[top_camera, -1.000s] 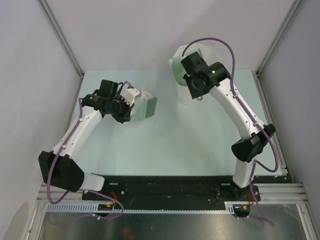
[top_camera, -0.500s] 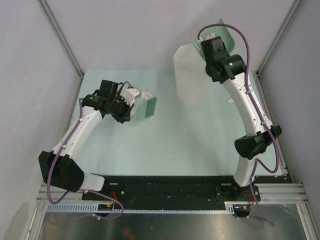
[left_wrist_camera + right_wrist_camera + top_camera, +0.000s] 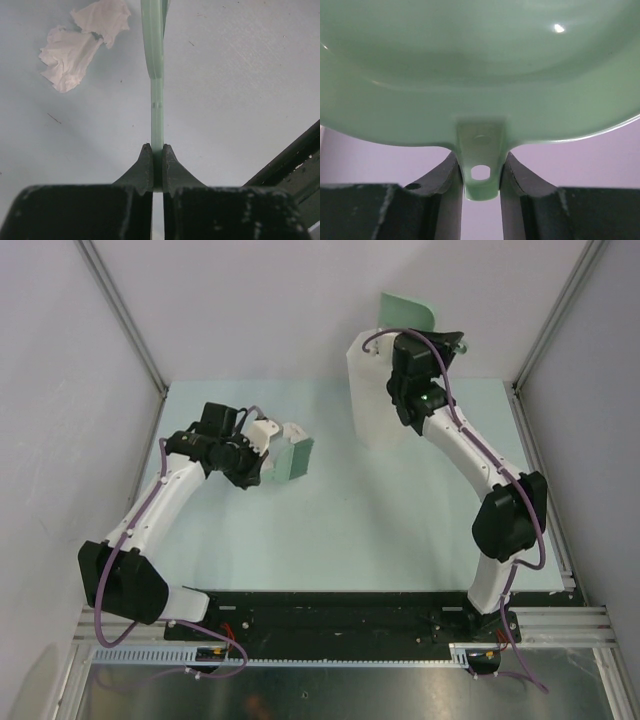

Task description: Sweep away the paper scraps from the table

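Two crumpled white paper scraps (image 3: 82, 42) lie on the pale green table (image 3: 240, 90), just left of a thin green sweeper blade (image 3: 156, 75). My left gripper (image 3: 157, 165) is shut on that blade. In the top view the left gripper (image 3: 262, 455) holds the sweeper (image 3: 293, 460) at the table's left middle, with a whitish scrap (image 3: 292, 430) beside it. My right gripper (image 3: 480, 170) is shut on the handle tab of the green dustpan (image 3: 480, 75). In the top view the dustpan (image 3: 405, 312) is held high behind the tall white bin (image 3: 370, 390).
Grey walls and metal rails (image 3: 130, 330) enclose the table (image 3: 380, 510). The bin stands at the back, right of centre. The right arm's elbow (image 3: 510, 518) hangs over the table's right side. Black base plate (image 3: 340, 615) runs along the near edge.
The right arm lifted the dustpan off the bin's mouth, swung it up to the right, then back left above the bin's far side. The left arm has barely moved.
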